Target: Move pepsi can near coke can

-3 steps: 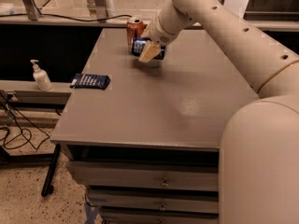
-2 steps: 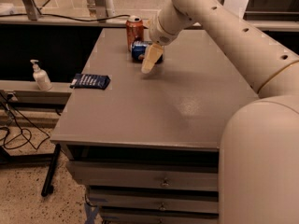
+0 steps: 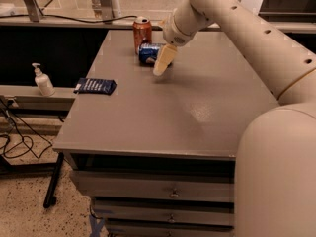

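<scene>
The pepsi can (image 3: pixel 149 53), blue with a silver end, lies on its side on the grey table (image 3: pixel 163 112) at the far side. It rests right next to the upright red-orange coke can (image 3: pixel 142 33), just in front of it and to its right. My gripper (image 3: pixel 162 63) hangs over the table just to the right of the pepsi can. It is open and holds nothing. Its pale fingers (image 3: pixel 165 57) point down and partly hide the can's right end.
A flat dark blue snack packet (image 3: pixel 96 86) lies at the table's left edge. A soap dispenser (image 3: pixel 43 81) stands on a ledge to the left. Drawers (image 3: pixel 173 194) sit under the table front. My arm (image 3: pixel 256 38) spans the right side.
The gripper has opened a little wider and pulled back a little to the right and toward the front. The can lies on the table beside the coke can.
</scene>
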You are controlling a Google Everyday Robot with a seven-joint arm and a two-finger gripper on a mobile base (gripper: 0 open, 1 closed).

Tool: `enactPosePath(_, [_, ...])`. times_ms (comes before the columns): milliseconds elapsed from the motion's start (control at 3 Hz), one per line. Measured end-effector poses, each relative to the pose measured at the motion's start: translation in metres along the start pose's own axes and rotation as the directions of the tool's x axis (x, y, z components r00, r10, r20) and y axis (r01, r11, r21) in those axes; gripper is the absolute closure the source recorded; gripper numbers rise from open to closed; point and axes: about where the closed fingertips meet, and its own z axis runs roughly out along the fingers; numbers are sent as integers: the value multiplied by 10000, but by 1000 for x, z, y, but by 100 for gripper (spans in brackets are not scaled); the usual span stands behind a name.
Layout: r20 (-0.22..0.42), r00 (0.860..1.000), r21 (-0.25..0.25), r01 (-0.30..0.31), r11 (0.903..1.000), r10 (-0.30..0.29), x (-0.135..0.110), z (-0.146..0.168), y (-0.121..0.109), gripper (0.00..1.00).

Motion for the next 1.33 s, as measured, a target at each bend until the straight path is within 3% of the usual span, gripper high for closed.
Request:
enactPosePath(333, [229,9864,353,-1638,9859,1631,37,-33,-15,0])
enactPosePath(667, [604,9439,1092,-3296,9378,3247,89,-92,-29,0])
enactPosePath(1000, [888,9040,2097,-4274,8794,4181,142,-164,-36,0])
enactPosePath(1333, [1225,8432,2640,-5361,8018,5234,184,-214,-33,0])
